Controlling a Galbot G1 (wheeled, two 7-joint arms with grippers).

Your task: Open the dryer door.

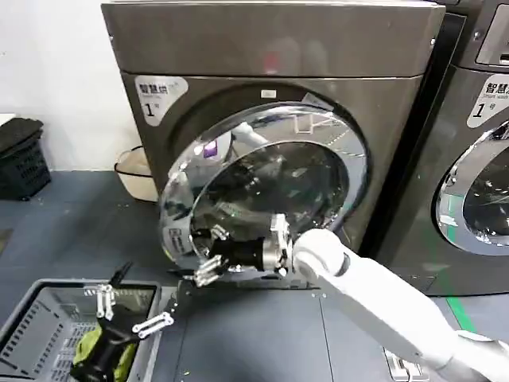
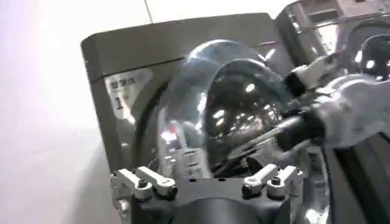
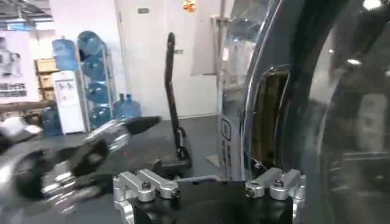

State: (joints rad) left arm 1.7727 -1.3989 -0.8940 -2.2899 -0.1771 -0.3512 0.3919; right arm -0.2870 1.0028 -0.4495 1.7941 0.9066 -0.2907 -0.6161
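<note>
Setting: a grey floor (image 1: 71, 207) is seen before a white wall, with 2 grey machines side by side; the dryer (image 1: 270, 95) marked 1 is faced by the robot, and a second machine (image 1: 477, 159) stands to its right.
Dryer door: the dryer door (image 1: 262, 187) is hinged on its right side and is already swung partly out, its left edge well clear of the cabinet face; the chrome ring and dark glass are turned toward the robot's right.
Right gripper: the right gripper (image 1: 208, 253) is reached in at the lower-left edge of the door; its fingers are spread apart, and nothing is seen clamped between them. Whether a finger is touching the rim cannot be told.
Left gripper: the left gripper (image 1: 131, 310) is held low on the left, above a grey basket (image 1: 32, 334), fingers spread wide and empty.
Basket contents: a yellow-green item (image 1: 119, 362) is seen under the left arm.
Risk 1: with no firm hold, the rim could be slipped off by the fingers on the smooth chrome, and the door could be left half open.
Risk 2: if the door is swung wider, the right forearm (image 1: 374, 294) could be struck, since it lies across the door's front.
Risk 3: the basket and left gripper lie near the door's sweep and could be knocked.
</note>
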